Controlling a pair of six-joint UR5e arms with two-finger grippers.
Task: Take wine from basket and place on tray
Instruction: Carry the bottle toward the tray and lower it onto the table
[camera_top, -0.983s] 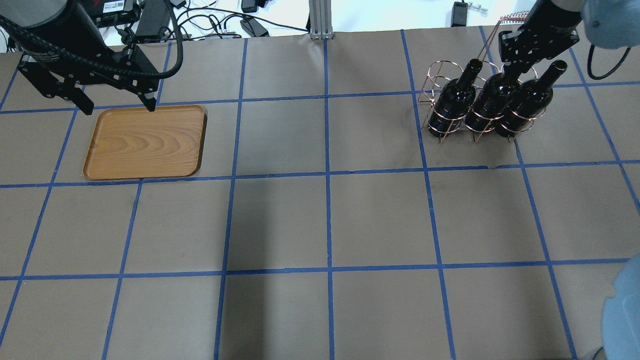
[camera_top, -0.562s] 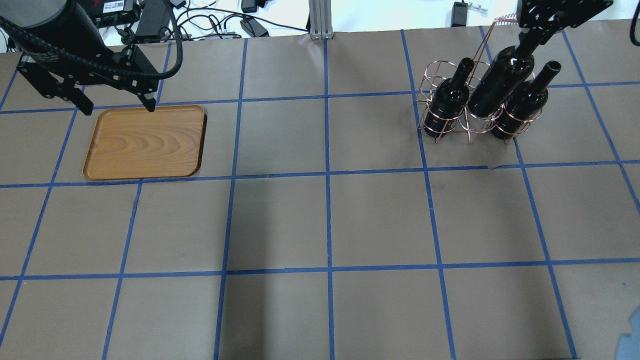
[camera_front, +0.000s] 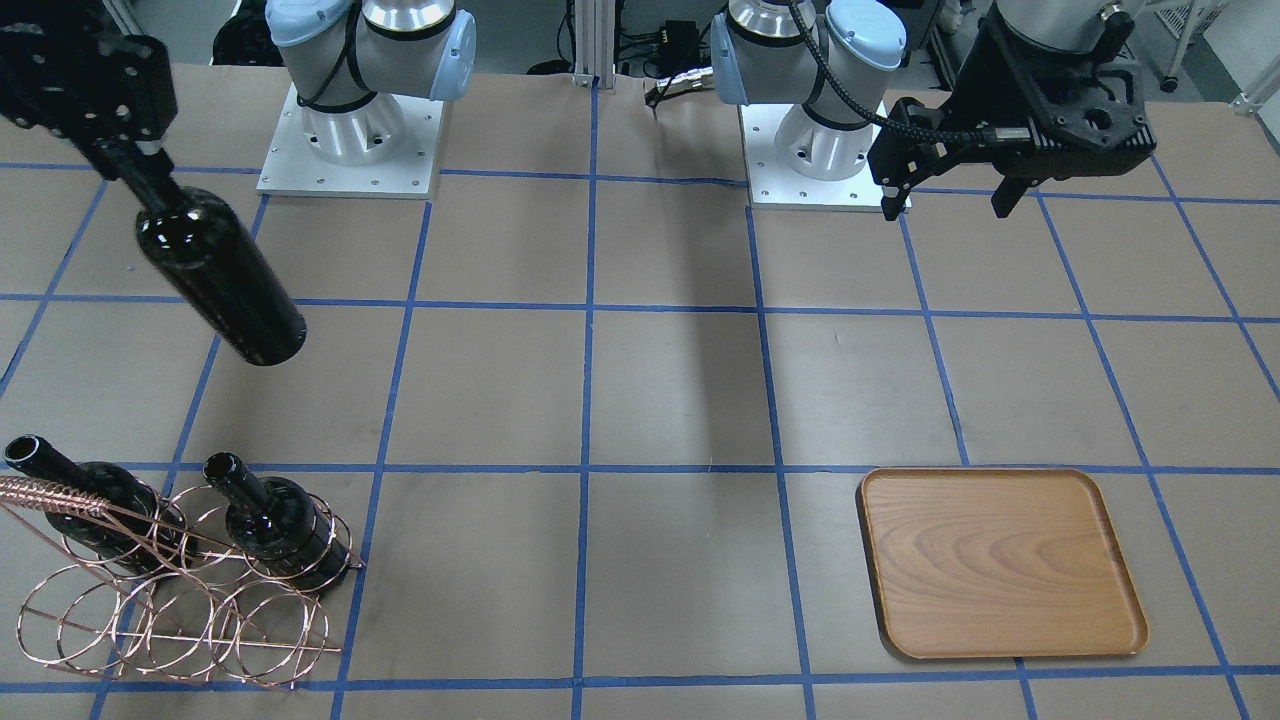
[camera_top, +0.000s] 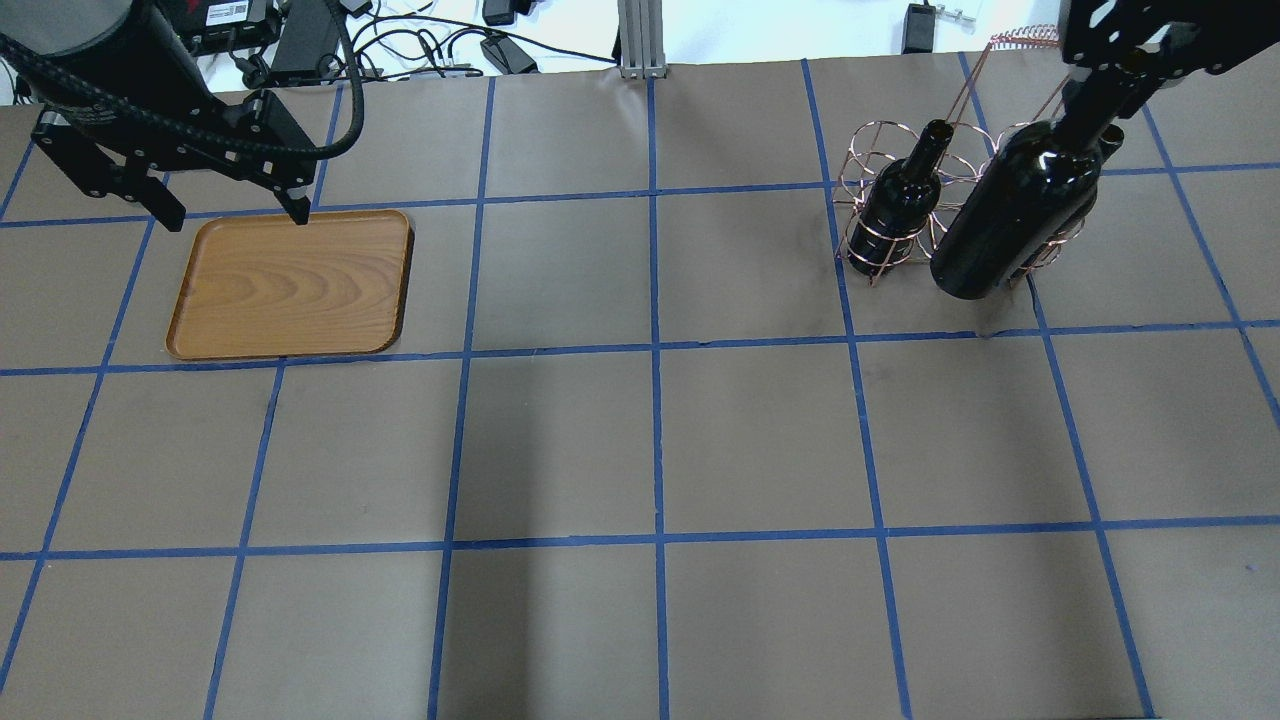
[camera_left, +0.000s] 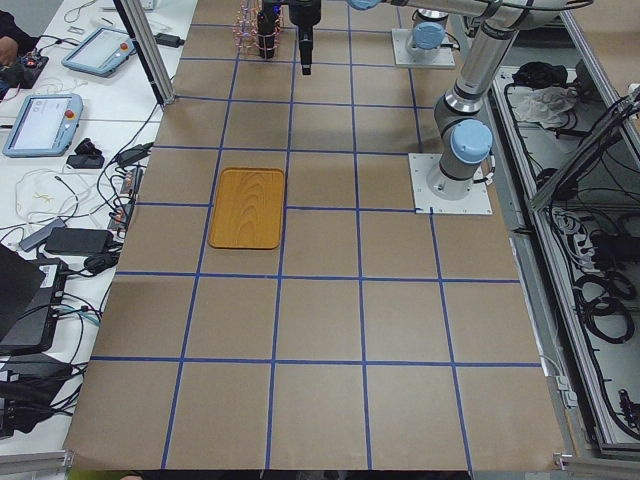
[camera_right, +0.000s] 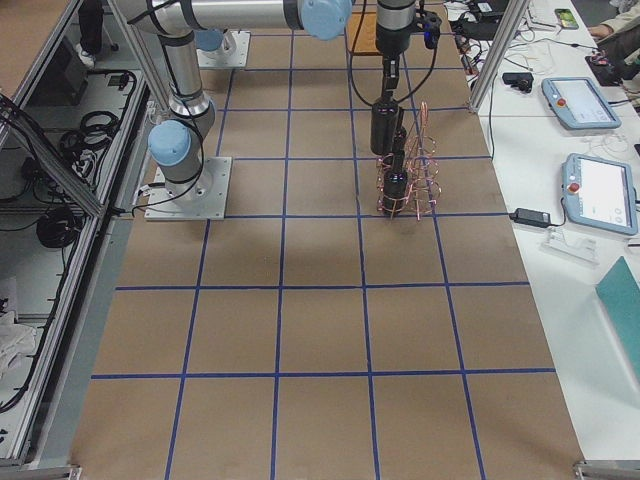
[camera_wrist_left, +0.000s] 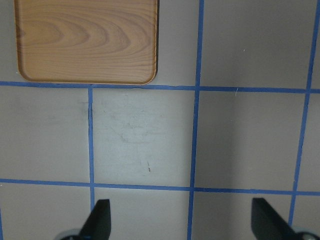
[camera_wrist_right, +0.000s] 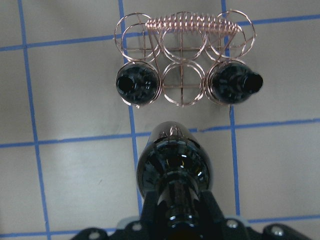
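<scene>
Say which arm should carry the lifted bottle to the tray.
Right. The right tool holds the wine bottle by the neck, clear of the basket; the left tool hangs open and empty near the tray.

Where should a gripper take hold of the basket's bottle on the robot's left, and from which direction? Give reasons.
Grip the standing bottle by its neck, just below the ringed lip, coming straight down from above. It stands upright and the basket hoops ring its body, so only the neck is clear. The right gripper holds the lifted bottle this way.
</scene>
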